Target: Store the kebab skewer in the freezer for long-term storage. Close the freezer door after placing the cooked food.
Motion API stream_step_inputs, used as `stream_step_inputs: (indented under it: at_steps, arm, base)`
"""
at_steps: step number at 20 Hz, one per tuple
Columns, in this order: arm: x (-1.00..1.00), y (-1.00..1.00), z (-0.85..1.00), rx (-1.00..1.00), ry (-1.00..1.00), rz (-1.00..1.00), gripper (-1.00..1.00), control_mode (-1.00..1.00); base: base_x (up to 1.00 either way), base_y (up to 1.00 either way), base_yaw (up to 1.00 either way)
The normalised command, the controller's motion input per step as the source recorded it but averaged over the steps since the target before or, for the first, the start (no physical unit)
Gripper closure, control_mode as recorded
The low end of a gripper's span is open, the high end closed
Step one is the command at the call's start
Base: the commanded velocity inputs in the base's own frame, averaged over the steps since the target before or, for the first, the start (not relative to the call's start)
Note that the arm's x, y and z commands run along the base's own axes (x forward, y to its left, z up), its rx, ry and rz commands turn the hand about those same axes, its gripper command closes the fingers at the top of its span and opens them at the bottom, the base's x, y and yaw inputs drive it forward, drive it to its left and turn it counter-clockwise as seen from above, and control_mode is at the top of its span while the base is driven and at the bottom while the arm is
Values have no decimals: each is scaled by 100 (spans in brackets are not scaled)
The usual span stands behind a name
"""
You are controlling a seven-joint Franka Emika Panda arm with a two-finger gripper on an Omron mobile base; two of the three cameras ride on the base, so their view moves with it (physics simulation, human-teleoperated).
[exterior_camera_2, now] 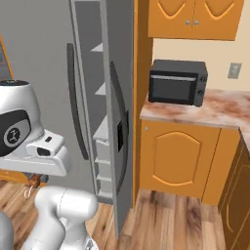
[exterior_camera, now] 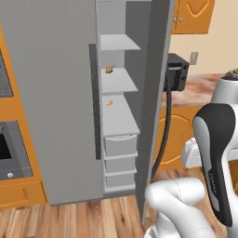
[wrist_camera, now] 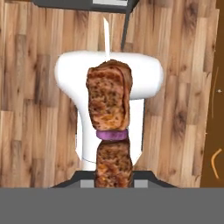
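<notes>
Kebab skewer fills the centre of the hand view, closest to the lens: two reddish-brown meat chunks, one purple ring between them, one pale stick tip poking out toward the upper centre. Its lower end drops into the gripper at the bottom edge; the fingertips are covered by the meat, so the jaws look closed onto the skewer but their gap cannot be read. Wood floor lies behind it.

In the right base view the skewer's tip shows small and blurred at lower left, under the white wrist.

Freezer stands open at centre of the left base view: three light grey shelves, three drawers below. Two small items sit on the shelves: a brownish lump on the middle shelf, too small to name, and one orange curled piece on the shelf beneath. Room is free on every shelf.

Freezer door is swung wide, edge-on at centre of the right base view, with a dark handle and black dispenser panel. One black microwave sits on the counter at right, partly hidden behind the door in the left base view.
</notes>
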Motion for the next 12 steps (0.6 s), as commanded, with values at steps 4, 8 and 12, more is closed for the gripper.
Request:
stream_step_inputs:
  at_steps: [4, 8, 12]
  arm:
    - [0, 0, 0, 0, 0, 0, 100, 100]
    - [0, 0, 0, 0, 0, 0, 100, 100]
    - [0, 0, 0, 0, 0, 0, 100, 100]
  base:
    - [0, 79, -3]
    - [18, 43, -8]
    - [39, 29, -14]
